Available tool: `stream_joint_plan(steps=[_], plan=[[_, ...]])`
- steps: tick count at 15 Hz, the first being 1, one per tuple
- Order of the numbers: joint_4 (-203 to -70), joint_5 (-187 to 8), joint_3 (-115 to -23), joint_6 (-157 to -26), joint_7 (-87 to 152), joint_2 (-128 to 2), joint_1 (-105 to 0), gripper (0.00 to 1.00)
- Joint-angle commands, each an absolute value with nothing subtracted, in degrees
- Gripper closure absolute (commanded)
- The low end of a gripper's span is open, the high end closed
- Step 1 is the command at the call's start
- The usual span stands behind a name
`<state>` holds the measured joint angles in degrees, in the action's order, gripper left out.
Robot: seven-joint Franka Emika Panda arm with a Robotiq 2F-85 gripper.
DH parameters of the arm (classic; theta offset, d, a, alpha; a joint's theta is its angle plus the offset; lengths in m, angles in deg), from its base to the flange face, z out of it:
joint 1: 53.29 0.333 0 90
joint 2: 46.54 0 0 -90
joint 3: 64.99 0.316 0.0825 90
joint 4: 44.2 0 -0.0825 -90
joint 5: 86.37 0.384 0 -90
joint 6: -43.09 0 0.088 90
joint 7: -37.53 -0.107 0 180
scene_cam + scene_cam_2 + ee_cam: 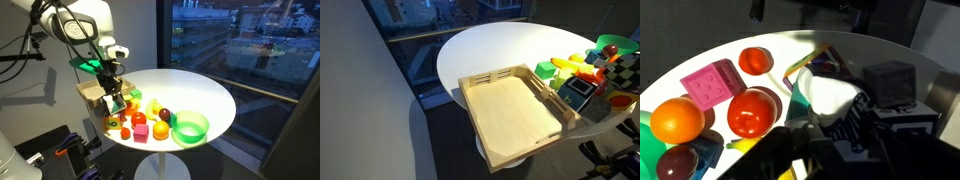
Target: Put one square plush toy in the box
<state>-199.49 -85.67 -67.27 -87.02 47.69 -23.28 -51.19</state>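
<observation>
My gripper (830, 125) hangs low over the pile of toys beside the box (90, 93). In the wrist view its dark fingers close around a white and teal plush toy (830, 95). A pink square plush toy (712, 85) lies on the table to its left, and a dark grey square toy (890, 82) to its right. The box is shallow, light tan and empty, and it fills the middle of an exterior view (510, 125). The gripper also shows in the other exterior view (116, 98) (606, 62).
Around the gripper lie a red tomato (750, 113), an orange (678, 120) and other toy fruit. A bright-green bowl (190, 127) stands at the table's front edge. The round white table (205, 95) is bare on its far side. A window lies behind.
</observation>
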Motion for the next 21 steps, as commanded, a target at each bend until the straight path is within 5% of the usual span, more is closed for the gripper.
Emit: stream_joint_plan(steps=[1, 3, 21], plan=[[-198.4, -84.5, -66.4, -84.1, 47.2, -21.1, -50.1, 0.91], [-198.0, -84.1, -65.6, -83.3, 46.9, -20.2, -49.1, 0.97], [-190.3, -70.5, -61.2, -83.1, 47.7, -27.0, -38.6, 0.94]])
